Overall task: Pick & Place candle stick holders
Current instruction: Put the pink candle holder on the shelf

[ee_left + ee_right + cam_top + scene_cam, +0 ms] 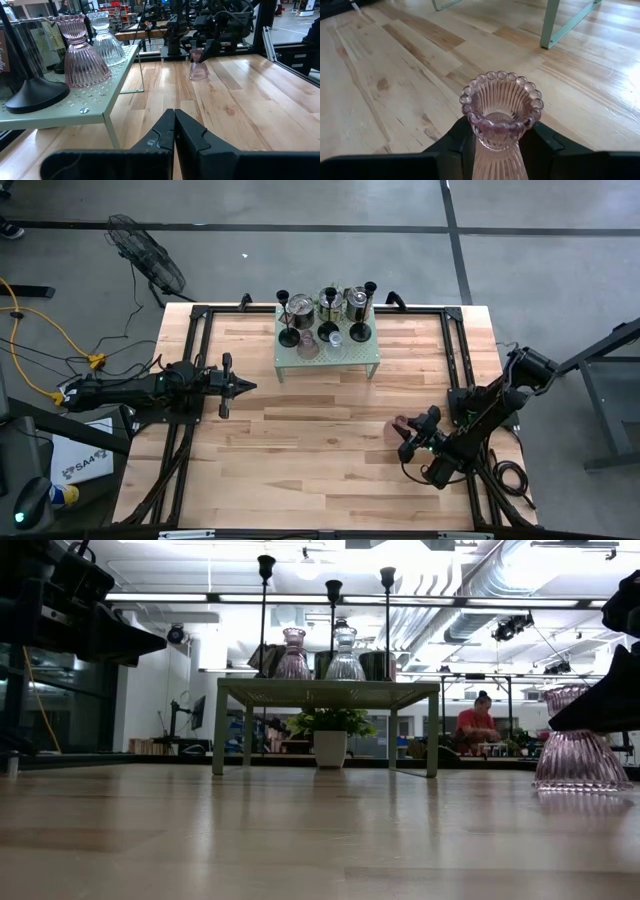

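Right gripper (pixel 495 145): fingers closed narrow around neck of pink glass holder (pixel 500 107), upright on table (pixel 330 440) near right edge; apparently resting on the wood, though contact unclear.

Left gripper (pixel 174 131): fully shut, empty, waiting near left edge.

Progress: one holder off the rack; remaining candle stick holders (pixel 325 315) upright on green rack (pixel 350 358) by far edge.
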Robot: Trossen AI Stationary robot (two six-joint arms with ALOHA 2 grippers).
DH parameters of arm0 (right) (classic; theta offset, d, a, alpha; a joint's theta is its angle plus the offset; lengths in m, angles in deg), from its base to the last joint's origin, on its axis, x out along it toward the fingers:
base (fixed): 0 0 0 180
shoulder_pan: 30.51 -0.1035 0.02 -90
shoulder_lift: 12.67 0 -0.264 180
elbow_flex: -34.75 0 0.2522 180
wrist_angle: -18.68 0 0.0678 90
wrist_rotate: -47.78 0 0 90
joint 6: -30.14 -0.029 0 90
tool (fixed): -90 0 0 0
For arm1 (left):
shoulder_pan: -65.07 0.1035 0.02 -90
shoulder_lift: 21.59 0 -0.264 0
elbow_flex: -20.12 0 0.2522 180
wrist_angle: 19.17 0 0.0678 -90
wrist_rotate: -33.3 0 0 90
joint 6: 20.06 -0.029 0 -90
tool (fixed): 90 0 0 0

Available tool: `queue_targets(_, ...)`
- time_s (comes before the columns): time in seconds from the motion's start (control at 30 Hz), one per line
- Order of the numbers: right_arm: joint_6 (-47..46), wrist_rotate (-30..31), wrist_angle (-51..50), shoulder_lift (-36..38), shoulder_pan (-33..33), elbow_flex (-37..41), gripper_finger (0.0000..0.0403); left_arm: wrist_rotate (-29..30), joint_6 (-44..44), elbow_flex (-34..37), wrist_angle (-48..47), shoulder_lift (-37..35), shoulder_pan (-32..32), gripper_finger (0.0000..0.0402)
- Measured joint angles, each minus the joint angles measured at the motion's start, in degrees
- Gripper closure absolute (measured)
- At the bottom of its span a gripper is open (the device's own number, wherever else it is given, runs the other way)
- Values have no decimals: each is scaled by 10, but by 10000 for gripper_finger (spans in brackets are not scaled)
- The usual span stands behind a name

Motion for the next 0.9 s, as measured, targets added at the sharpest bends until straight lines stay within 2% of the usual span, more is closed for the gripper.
queue_targets(0.27,0,0,14,0,21,0,292,0,0,0,0,0,0,402)
queue_targets(0.47,46,-7,40,10,42,0,292,0,0,0,0,0,0,402)
queue_targets(0.7,156,-52,67,64,93,0,293,0,0,0,0,0,0,402)
queue_targets(0.9,294,-61,114,115,144,0,293,0,0,0,0,0,0,402)
